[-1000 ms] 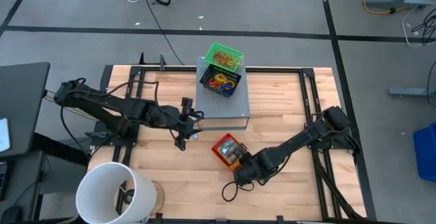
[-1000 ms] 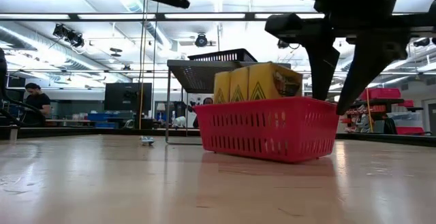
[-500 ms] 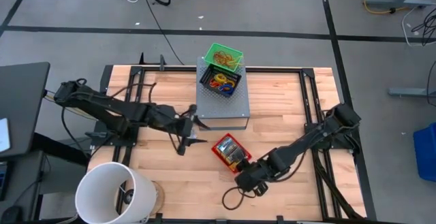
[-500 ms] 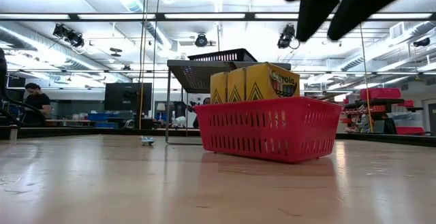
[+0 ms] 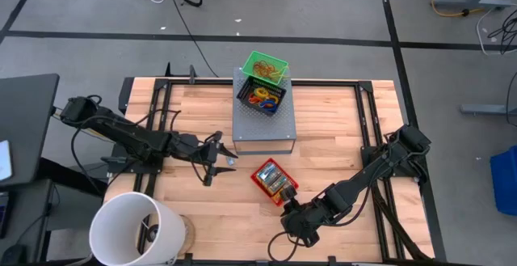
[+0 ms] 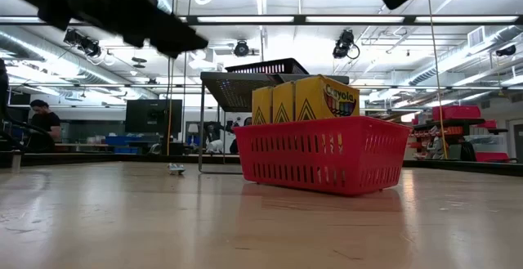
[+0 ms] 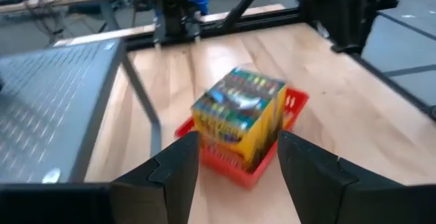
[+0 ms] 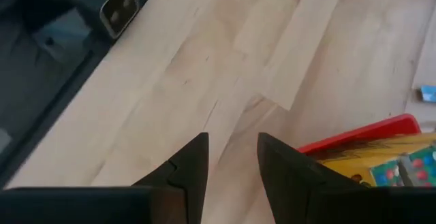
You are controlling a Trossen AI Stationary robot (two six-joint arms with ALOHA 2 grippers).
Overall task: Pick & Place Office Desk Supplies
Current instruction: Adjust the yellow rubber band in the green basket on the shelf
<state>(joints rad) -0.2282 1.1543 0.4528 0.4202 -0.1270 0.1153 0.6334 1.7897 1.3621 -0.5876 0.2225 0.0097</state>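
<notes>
high view: both grippers empty beside the red basket

the left gripper (image 5: 216,158) is hovering over the table (image 5: 339,128) with its fingers (image 7: 178,169) standing apart and holding nothing. straight ahead of it, a short way off, the red basket (image 5: 273,182) is sitting on the wood with yellow crayon boxes (image 6: 305,100) standing upright inside. a small blue item (image 5: 232,162) is lying just beside this gripper's tips.

the right gripper (image 5: 292,217) is hanging just off the basket's near corner, fingers (image 8: 193,161) parted by a narrow gap and gripping nothing.

beyond the left gripper, the grey metal box (image 5: 264,124) is carrying a green basket (image 5: 266,66) and a dark basket (image 5: 260,98) of coloured rubber bands (image 5: 262,99). a white bucket (image 5: 133,230) is standing at the table's corner on the near side of the left arm.
</notes>
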